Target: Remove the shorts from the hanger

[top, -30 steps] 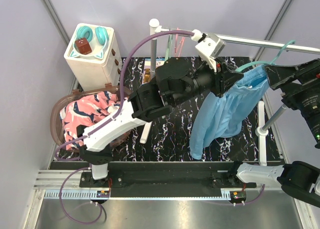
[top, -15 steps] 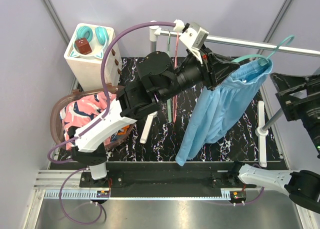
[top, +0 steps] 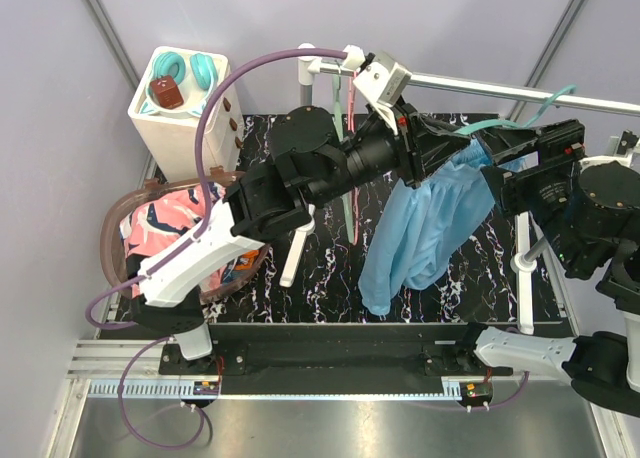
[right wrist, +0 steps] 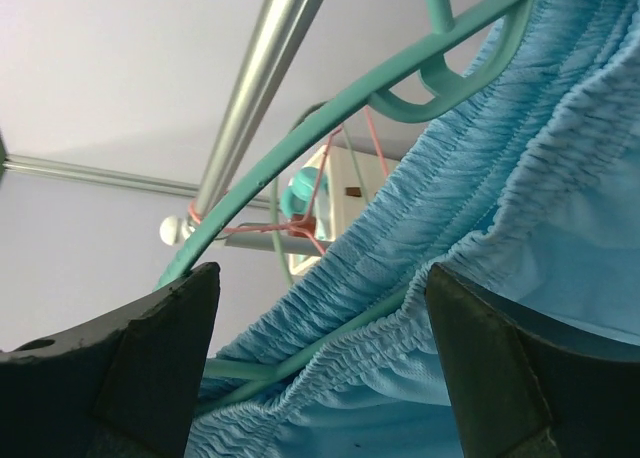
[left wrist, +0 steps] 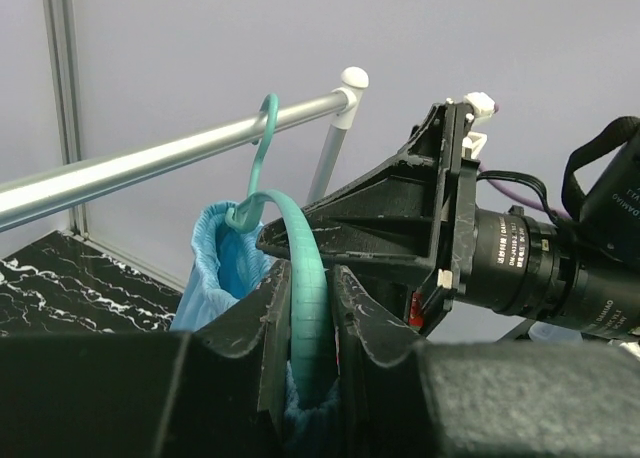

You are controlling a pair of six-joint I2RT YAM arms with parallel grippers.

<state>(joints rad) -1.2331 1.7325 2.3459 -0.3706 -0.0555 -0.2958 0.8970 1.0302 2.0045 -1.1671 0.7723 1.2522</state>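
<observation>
Left arm stretched up at rail (left wrist: 150, 158), left gripper (left wrist: 312, 288) clamped on teal hanger (left wrist: 266, 128). Right gripper (right wrist: 320, 278) level, jaws wide apart straddling blue shorts (right wrist: 520, 178) waistband.

Shorts (top: 430, 228) on hanger (top: 495, 126) on rail (top: 470, 82) (basket (top: 110, 228) well left, below)

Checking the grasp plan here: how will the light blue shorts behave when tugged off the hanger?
Likely floppy: the light blue shorts hang in loose folds below the teal hanger. Probably light, since the thin hanger carries them. The gathered waistband may stretch and snag.
</observation>
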